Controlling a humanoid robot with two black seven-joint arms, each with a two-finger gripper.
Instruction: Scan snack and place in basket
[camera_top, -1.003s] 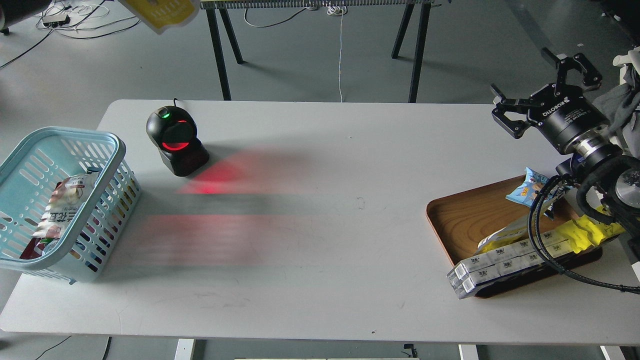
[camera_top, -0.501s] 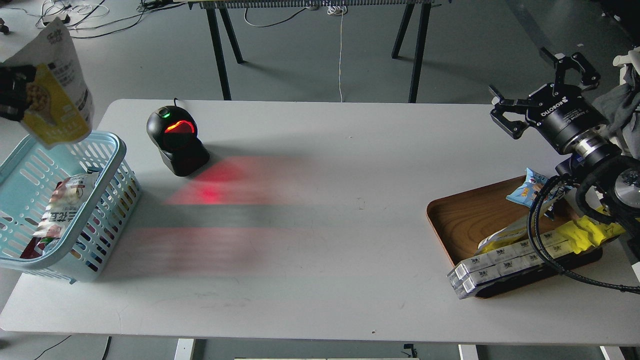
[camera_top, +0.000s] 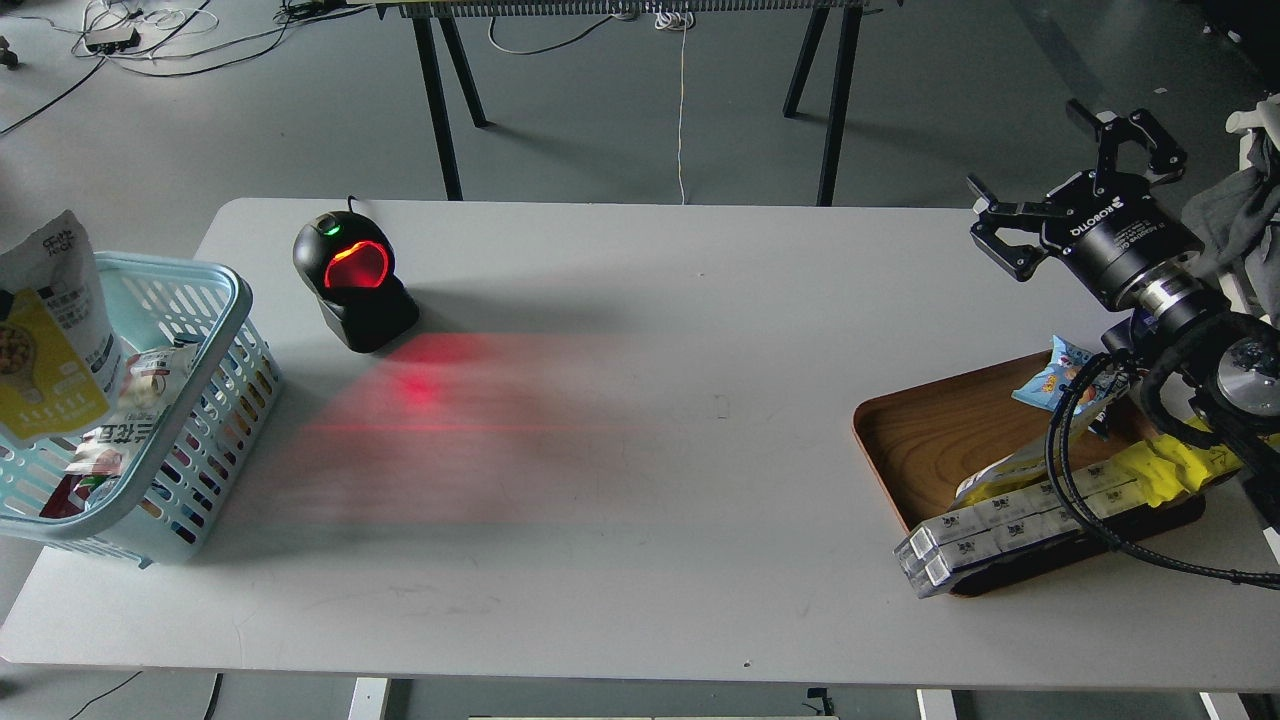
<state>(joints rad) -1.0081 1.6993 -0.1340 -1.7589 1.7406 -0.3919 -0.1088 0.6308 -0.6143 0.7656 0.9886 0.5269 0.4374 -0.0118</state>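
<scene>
The snack pouch (camera_top: 48, 335), white on top and yellow below with a round bean picture, is still held by my closed left gripper, being lowered into the left part of the light blue basket (camera_top: 236, 300) at the table's left edge. My right gripper (camera_top: 1028, 150) is open and empty, raised above the table's far right, beyond the back of the wooden tray.
A black barcode scanner (camera_top: 352, 282) stands right of the basket and throws red light on the table. Another red and white packet (camera_top: 125, 420) lies in the basket. The wooden tray (camera_top: 925, 440) holds a blue packet (camera_top: 1058, 375), a yellow wrapper (camera_top: 1170, 468) and white boxes (camera_top: 1000, 525).
The pouch came down from the top left, still held by a dark gripper, into the basket. The right gripper shifted slightly left.
</scene>
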